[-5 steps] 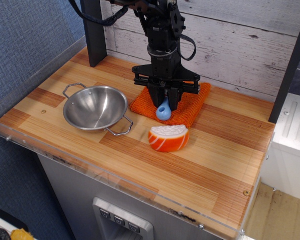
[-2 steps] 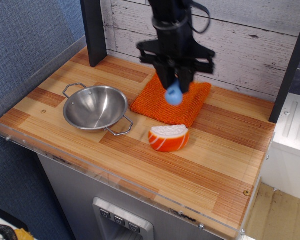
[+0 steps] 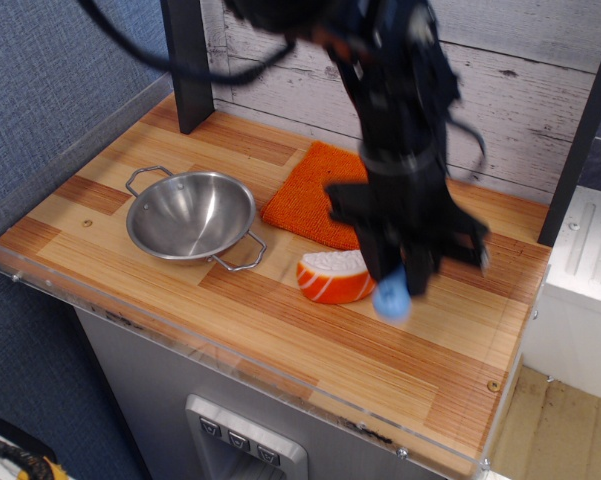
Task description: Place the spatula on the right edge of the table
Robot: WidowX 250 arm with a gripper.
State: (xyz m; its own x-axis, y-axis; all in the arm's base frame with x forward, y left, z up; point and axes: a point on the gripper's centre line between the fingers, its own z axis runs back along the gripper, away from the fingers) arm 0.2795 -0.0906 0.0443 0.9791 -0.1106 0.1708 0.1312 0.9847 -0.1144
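My gripper (image 3: 398, 272) is shut on the spatula (image 3: 391, 298). Only the spatula's light-blue handle end shows, hanging below the black fingers; its grey head is hidden between them. The gripper holds it in the air above the wooden table (image 3: 450, 340), just right of the orange-and-white sushi toy (image 3: 332, 277) and over the right half of the tabletop. The arm is motion-blurred.
A steel bowl (image 3: 191, 215) with two handles sits at the left. An orange cloth (image 3: 310, 200) lies at the back centre, partly hidden by the arm. A dark post (image 3: 187, 60) stands at the back left. A clear acrylic rim (image 3: 280, 380) runs along the front edge.
The gripper has lifted the spatula off the orange cloth and carried it right and toward the front, past the sushi toy. The bowl, cloth and sushi toy have not moved.
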